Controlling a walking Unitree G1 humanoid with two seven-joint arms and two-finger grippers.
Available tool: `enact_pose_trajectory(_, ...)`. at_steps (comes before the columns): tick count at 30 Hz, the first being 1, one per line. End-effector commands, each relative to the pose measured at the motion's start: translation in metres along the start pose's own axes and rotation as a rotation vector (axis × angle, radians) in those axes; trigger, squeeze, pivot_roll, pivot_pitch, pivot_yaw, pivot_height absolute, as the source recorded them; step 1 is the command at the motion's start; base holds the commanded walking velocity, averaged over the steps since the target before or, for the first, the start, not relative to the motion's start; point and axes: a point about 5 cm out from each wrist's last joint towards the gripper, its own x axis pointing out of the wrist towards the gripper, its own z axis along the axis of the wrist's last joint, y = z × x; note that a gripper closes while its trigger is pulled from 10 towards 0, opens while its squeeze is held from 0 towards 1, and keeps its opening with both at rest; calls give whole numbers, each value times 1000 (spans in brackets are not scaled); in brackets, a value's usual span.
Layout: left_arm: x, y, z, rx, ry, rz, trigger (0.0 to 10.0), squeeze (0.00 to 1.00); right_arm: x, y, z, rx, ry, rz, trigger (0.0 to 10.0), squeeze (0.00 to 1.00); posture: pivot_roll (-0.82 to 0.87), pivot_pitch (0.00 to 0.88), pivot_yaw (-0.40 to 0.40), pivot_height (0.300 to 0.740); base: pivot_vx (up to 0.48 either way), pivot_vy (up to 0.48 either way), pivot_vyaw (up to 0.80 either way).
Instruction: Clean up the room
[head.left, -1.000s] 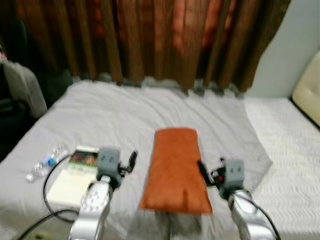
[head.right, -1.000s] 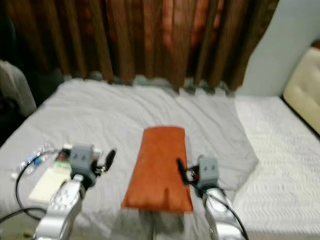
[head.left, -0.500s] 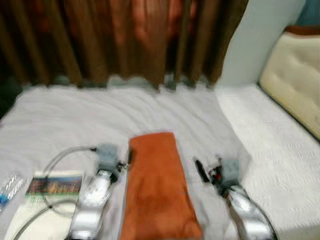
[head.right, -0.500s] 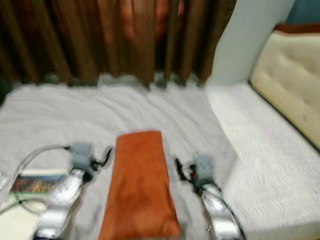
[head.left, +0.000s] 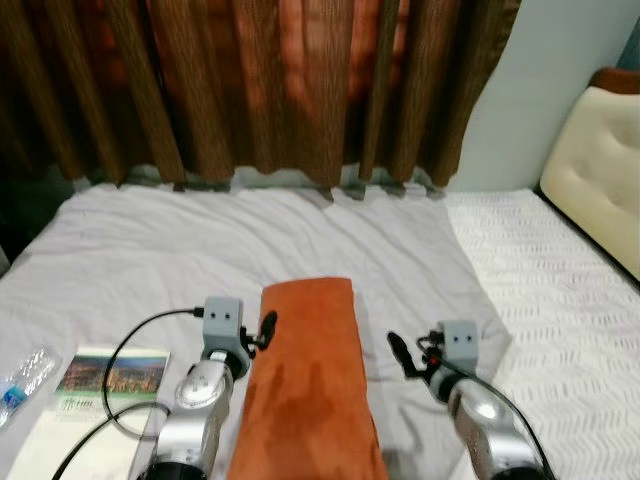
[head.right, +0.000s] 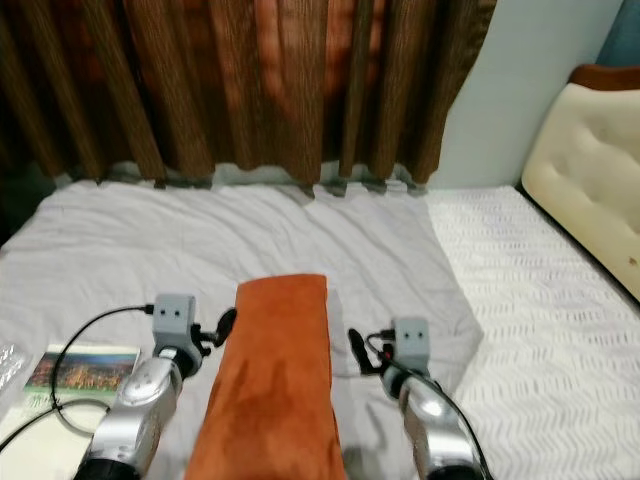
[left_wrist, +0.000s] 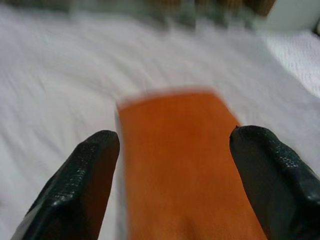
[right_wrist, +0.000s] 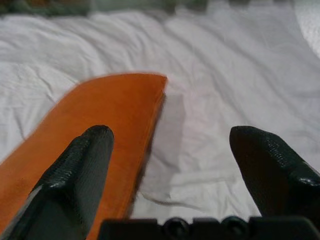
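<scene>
Both arms are held forward over the bed (head.left: 150, 240), left pincer (left_wrist: 170, 170) and right pincer (right_wrist: 170, 165) spread wide either side of the orange cushion (head.left: 305, 380) lying lengthwise on the sheet, views sharper than earlier, magazine (head.left: 105, 375) at left.

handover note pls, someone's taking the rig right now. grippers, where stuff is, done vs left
Left gripper: open, nothing held, at the left edge of the orange cushion.
Right gripper: open, nothing held, over the grey sheet just right of the cushion.
Cushion lies flat, lengthwise, mid-bed between the two arms; neither gripper is seen gripping it.
Booklet lies on the sheet left of the left arm, with a plastic bottle at the bed's left edge.
Done: nothing picked up as things lie.
Left: cushion, booklet and bottle all remain on the bed.
</scene>
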Motion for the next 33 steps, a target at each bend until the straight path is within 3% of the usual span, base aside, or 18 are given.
enact_pose_trajectory(1,0,11,-21,-134,110,16,10000,0,4,6,-5,52,29,20,10000,0,78,154,-64,740,0,0,0)
enact_pose_trajectory(2,2,14,-22,-187,123,24,10000,0,6,7,-7,65,39,24,10000,0,78,154,-64,740,0,0,0)
enact_pose_trajectory(4,4,24,-20,-270,125,74,10000,0,8,11,-11,103,62,35,10000,0,66,228,-66,740,0,0,0)
enact_pose_trajectory(5,6,33,-11,-355,89,113,10000,0,12,17,-10,151,70,41,10000,0,56,300,-67,740,0,0,0)
enact_pose_trajectory(6,6,33,-11,-355,89,113,10000,0,12,17,-10,151,70,41,10000,0,56,300,-67,740,0,0,0)
enact_pose_trajectory(10,8,37,10,-429,-6,61,10000,0,17,20,-1,240,35,37,10000,0,48,376,-69,740,0,0,0)
enact_pose_trajectory(11,8,43,28,-509,-85,10,10000,0,23,23,10,292,-6,40,10000,0,44,444,-69,740,0,0,0)
enact_pose_trajectory(17,2,56,45,-584,-181,-30,10000,0,31,31,25,362,-55,71,10000,0,30,464,-72,740,0,0,0)
enact_pose_trajectory(23,-2,60,34,-624,-139,-45,10000,0,36,41,39,384,-88,143,10000,0,32,453,-84,740,0,0,0)
enact_pose_trajectory(33,22,32,38,-682,-68,-135,10000,0,42,57,35,441,-19,212,10000,0,37,530,-83,740,0,0,0)
